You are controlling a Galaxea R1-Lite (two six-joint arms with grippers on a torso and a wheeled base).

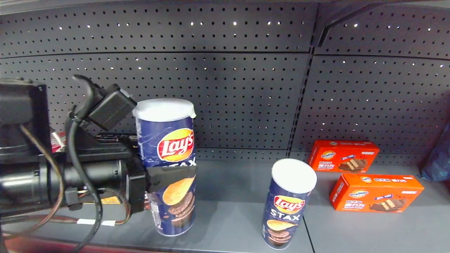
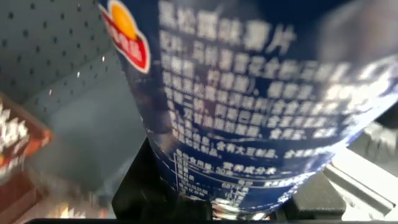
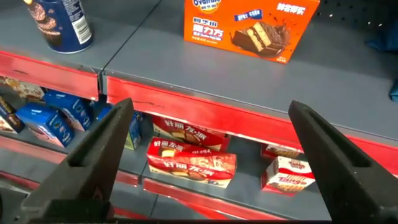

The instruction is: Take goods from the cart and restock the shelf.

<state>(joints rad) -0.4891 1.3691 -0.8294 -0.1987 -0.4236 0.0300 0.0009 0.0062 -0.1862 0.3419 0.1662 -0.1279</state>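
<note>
Left gripper pinching tall blue cylindrical chip can with white lid at mid-height; can upright at left front of grey metal shelf. Right gripper spread wide, near red shelf edge.

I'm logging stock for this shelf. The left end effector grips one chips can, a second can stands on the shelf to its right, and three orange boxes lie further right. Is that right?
Not quite. The head view shows two orange boxes, not three: a rear box and a front box. The left end effector does grip one chips can, and the second can stands on the shelf.
</note>
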